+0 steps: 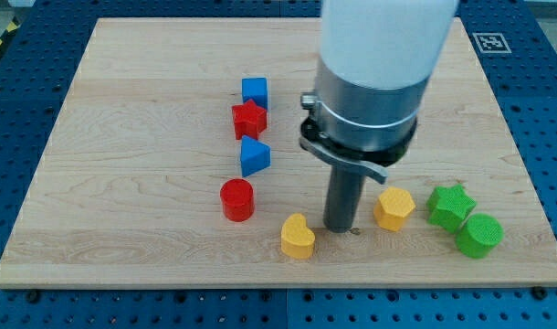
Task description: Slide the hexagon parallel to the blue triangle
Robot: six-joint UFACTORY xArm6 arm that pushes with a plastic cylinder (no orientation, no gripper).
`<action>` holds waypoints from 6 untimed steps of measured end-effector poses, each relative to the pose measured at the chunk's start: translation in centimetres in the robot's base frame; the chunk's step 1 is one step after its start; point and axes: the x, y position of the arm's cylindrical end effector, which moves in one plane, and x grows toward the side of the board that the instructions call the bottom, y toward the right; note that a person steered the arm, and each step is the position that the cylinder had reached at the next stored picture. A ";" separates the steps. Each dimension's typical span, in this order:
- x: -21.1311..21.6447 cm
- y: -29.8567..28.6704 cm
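Observation:
The yellow hexagon (394,208) lies at the lower right of the wooden board (123,183). The blue triangle (254,156) lies near the board's middle, up and to the left of it. My tip (341,228) rests on the board just left of the hexagon, a small gap apart, and right of a yellow heart (297,237). The wide arm body (370,73) hangs above and hides part of the board behind it.
A blue cube (255,91) and a red star (249,119) stand in a column above the triangle. A red cylinder (236,199) lies below it. A green star (451,206) and a green cylinder (479,236) lie right of the hexagon near the board's right edge.

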 end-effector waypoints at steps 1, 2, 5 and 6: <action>0.9 2.0; 1.9 4.1; -1.5 6.6; -4.3 6.7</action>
